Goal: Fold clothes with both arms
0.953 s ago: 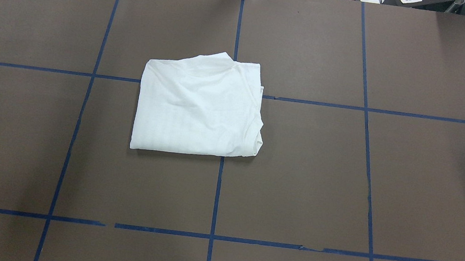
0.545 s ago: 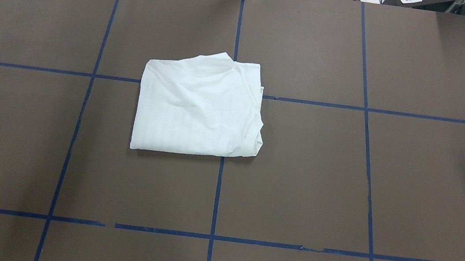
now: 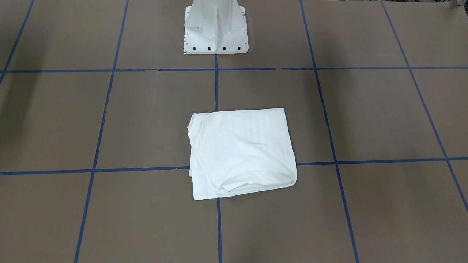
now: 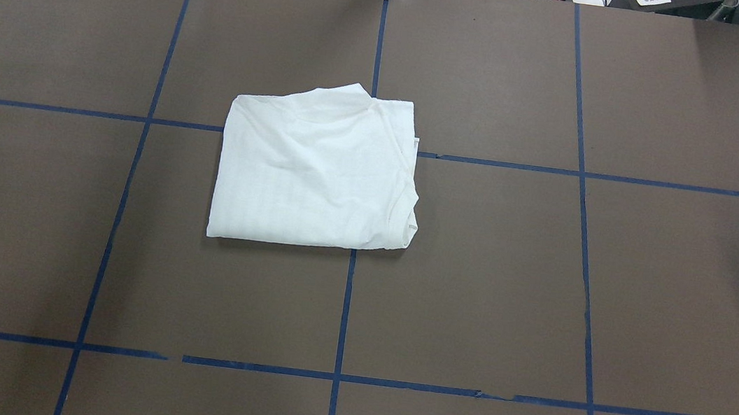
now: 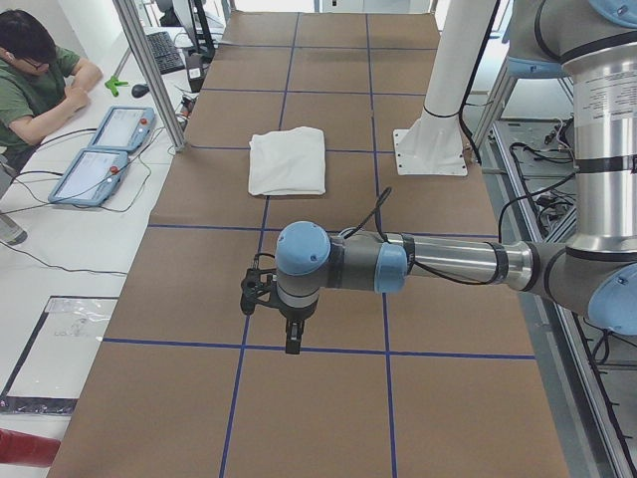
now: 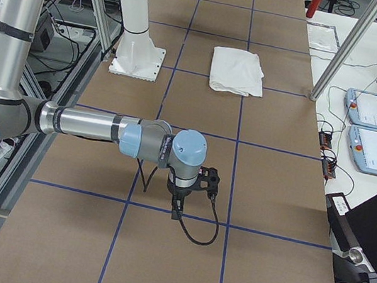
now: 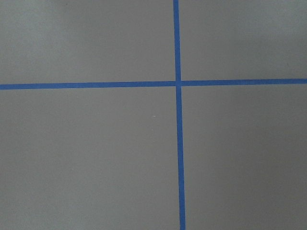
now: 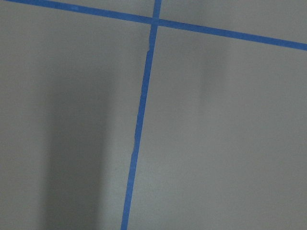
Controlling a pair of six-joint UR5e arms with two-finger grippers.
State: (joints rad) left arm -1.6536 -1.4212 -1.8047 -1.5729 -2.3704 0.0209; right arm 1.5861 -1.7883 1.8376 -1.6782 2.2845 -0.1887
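The clothes, one white shirt [image 4: 318, 169], lie folded into a rough rectangle near the table's middle, slightly toward my left side; the shirt also shows in the front-facing view [image 3: 239, 151] and small in both side views [image 5: 287, 159] [image 6: 237, 70]. No arm touches it. My left gripper [image 5: 291, 344] hangs over bare table far from the shirt, seen only from the left end; I cannot tell if it is open or shut. My right gripper [image 6: 174, 211] hangs likewise at the other end, state unclear. Both wrist views show only brown table and blue tape.
Blue tape lines [image 4: 346, 303] grid the brown table cover. The white pedestal base [image 3: 215, 27] stands at the robot's edge. A person [image 5: 35, 85] sits beside tablets [image 5: 105, 149] beyond the far edge; a metal post [image 6: 342, 54] and cables lie there too.
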